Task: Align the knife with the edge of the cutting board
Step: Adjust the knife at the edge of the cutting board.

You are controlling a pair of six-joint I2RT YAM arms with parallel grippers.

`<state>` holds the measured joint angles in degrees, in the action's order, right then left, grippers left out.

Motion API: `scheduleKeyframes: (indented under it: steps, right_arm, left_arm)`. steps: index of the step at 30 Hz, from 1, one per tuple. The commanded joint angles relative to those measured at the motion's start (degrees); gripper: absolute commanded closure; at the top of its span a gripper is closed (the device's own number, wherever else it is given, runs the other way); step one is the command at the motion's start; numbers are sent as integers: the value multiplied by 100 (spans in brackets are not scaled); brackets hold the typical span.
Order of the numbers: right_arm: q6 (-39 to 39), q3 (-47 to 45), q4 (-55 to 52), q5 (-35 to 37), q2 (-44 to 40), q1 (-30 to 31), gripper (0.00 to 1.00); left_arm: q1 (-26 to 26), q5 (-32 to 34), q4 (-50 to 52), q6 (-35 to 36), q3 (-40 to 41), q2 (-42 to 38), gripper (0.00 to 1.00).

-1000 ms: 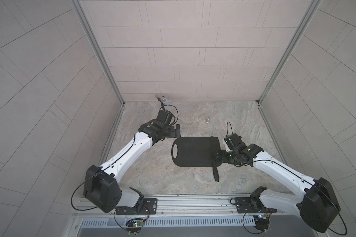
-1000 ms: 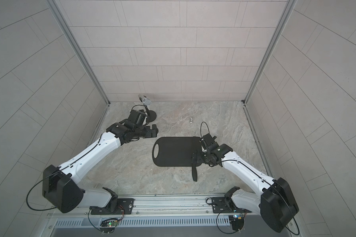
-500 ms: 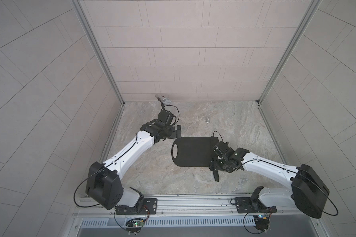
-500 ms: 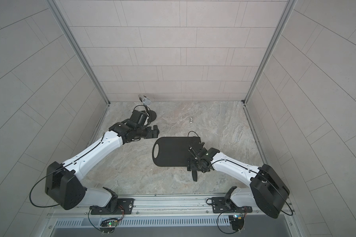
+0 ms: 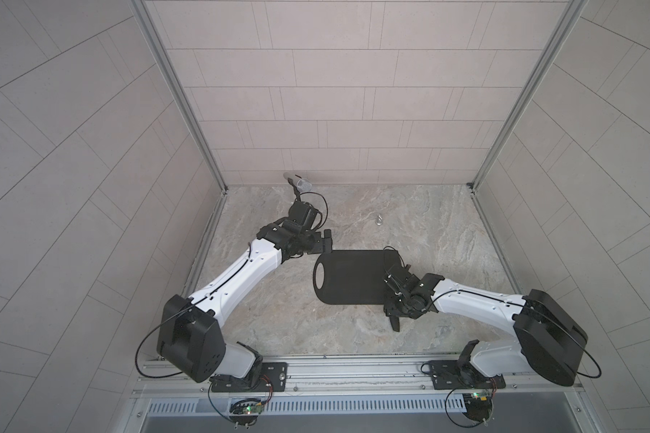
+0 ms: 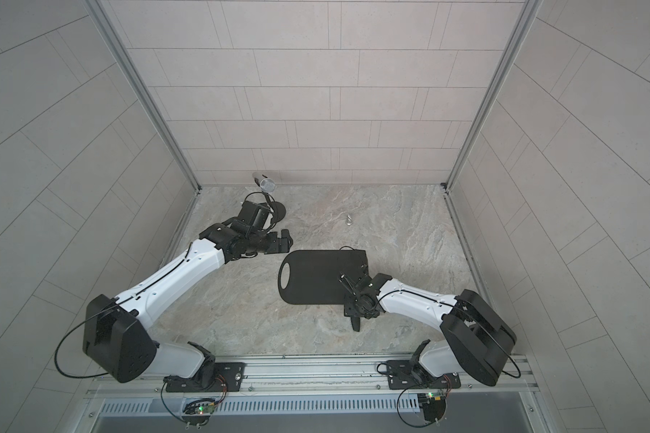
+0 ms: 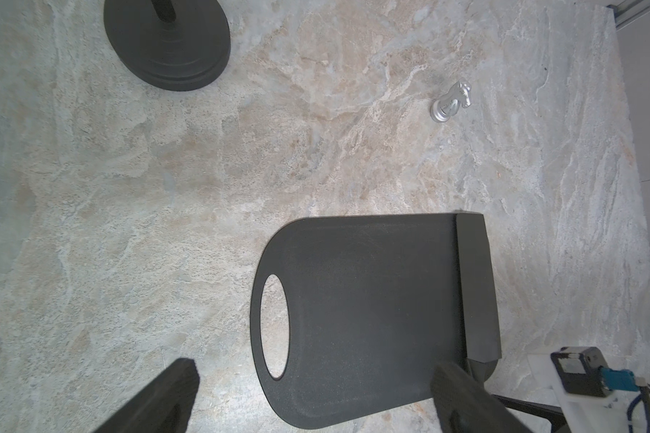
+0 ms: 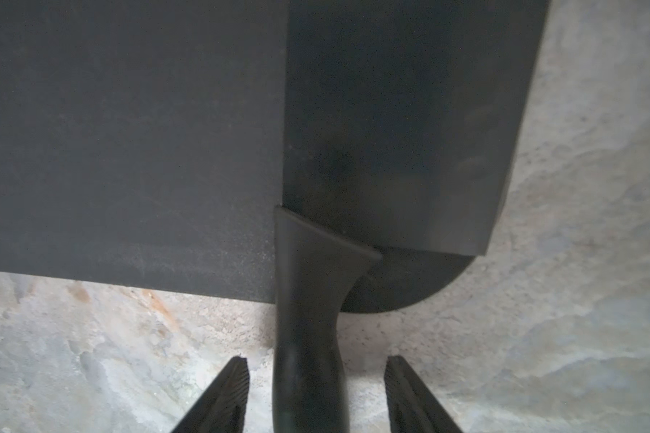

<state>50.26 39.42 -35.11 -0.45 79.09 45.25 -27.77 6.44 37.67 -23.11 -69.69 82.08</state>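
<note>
- Straddling the knife handle at lower centre, right gripper is gaping clear of it.
- Blade is lying along cutting board edge.
- Left gripper is hovering, spread.

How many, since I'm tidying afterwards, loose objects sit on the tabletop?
4: the cutting board mid-table, the knife lying along one short edge of it, the microphone stand near the back wall, and a small silver piece behind the board.

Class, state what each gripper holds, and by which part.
Nothing. Jaws of the right gripper straddle the knife handle, gaps both sides; the left gripper is empty.
</note>
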Motion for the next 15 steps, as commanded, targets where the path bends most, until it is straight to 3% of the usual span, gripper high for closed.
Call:
scheduleKeyframes:
  steps: [1, 15]
  right_arm:
    - [142, -54, 94, 172, 34, 72, 46]
    - [315, -64, 60, 437, 168, 307, 58]
  left_arm:
    - [-9, -105, -25, -30, 82, 16, 0]
    - [-9, -184, -32, -43, 78, 64, 0]
